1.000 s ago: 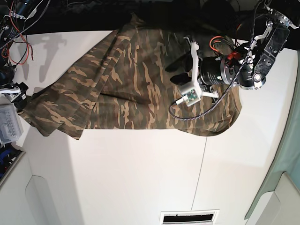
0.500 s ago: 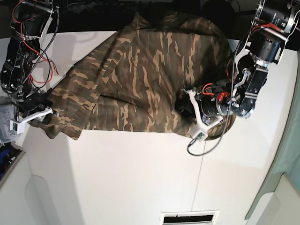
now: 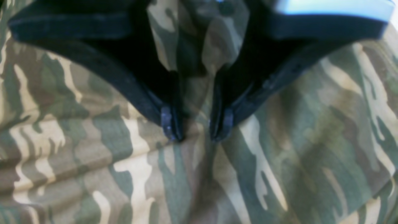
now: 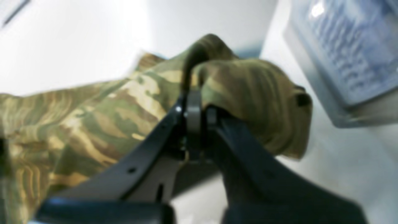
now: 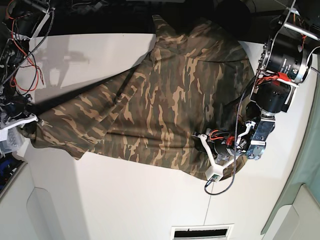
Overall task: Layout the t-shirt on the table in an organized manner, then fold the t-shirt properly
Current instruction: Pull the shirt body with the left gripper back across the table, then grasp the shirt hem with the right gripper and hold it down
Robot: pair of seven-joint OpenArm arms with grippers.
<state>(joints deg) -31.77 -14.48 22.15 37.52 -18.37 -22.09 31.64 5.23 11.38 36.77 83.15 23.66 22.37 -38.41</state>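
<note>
Pinching a bunched corner of the t-shirt (image 4: pixel 248 93), the right claw (image 4: pixel 197 119) is clenched on cloth just off the worktop (image 5: pixel 125 200) edge; a thin bite like that may slip if pulled hard. Left claw (image 3: pixel 196 127) presses down on the shirt's lower part, jaws part open with a fold rising between them; cannot tell if it grips. Garment lies spread slantwise across the worktop, far edge draping over the dark rim. Uneven tension could drag it askew.

The right end effector (image 4: pixel 199 116) is clamped closed; the left end effector (image 3: pixel 196 127) has jaws slightly parted.
</note>
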